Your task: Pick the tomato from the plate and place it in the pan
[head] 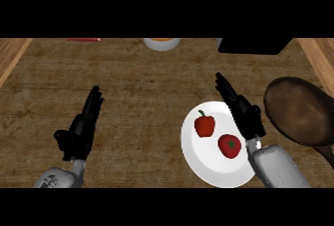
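Observation:
A red tomato (pixel 229 145) with a green stem lies on the white plate (pixel 202 163), in its lower right part. A red pepper (pixel 205 125) lies just above and left of it on the same plate. The dark brown pan (pixel 302 112) sits right of the plate, its handle running to the lower right. My right hand (pixel 239 107) is open, fingers straight, stretched over the plate's right rim between the tomato and the pan, holding nothing. My left hand (pixel 82 126) is open at the left, resting with fingers up.
A white cup (pixel 161 43) with orange contents stands at the far edge, a red item (pixel 83 39) to its left and a black block (pixel 254 46) at the far right. Lighter wooden strips (pixel 13 57) border the brown counter on both sides.

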`<state>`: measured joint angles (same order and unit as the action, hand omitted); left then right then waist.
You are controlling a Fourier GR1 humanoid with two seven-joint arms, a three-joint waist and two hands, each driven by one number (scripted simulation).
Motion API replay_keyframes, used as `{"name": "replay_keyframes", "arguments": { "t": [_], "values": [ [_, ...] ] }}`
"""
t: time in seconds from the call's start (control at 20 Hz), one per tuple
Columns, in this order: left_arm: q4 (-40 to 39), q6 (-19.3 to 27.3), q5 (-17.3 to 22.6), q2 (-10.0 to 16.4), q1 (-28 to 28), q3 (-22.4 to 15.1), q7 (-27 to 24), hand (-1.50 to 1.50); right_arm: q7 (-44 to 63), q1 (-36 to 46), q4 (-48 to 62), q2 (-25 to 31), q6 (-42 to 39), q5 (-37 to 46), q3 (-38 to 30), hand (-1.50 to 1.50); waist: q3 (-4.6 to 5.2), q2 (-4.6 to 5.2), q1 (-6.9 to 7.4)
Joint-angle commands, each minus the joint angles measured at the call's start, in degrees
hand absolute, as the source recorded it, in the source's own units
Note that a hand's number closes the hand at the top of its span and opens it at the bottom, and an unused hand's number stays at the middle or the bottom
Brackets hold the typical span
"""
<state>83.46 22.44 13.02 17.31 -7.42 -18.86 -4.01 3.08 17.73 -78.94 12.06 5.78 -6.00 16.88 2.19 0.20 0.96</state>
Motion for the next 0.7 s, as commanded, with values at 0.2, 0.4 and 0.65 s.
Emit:
{"name": "replay_keyframes", "arguments": {
  "t": [0.2, 0.4, 0.65],
  "values": [
    [1.7, -2.3, 3.2, 2.6, -2.8, 4.1, 2.7, 0.0, -7.2, 10.0, -5.1, -1.0, -27.5, -17.1, 1.7, 1.5, -2.6, 0.42, 3.57],
    [3.0, -2.2, 6.1, 2.8, -4.3, 5.7, 8.6, 0.0, -24.1, 7.4, -1.0, 15.6, -38.9, -11.1, -5.0, 1.5, -2.66, 0.49, -0.08],
    [4.7, -3.9, 7.8, 5.4, -3.3, 7.9, 10.0, 0.0, -40.6, 6.8, 7.3, 27.8, -48.6, -2.9, -9.7, -1.5, -2.58, 0.57, 0.98]
  ]
}}
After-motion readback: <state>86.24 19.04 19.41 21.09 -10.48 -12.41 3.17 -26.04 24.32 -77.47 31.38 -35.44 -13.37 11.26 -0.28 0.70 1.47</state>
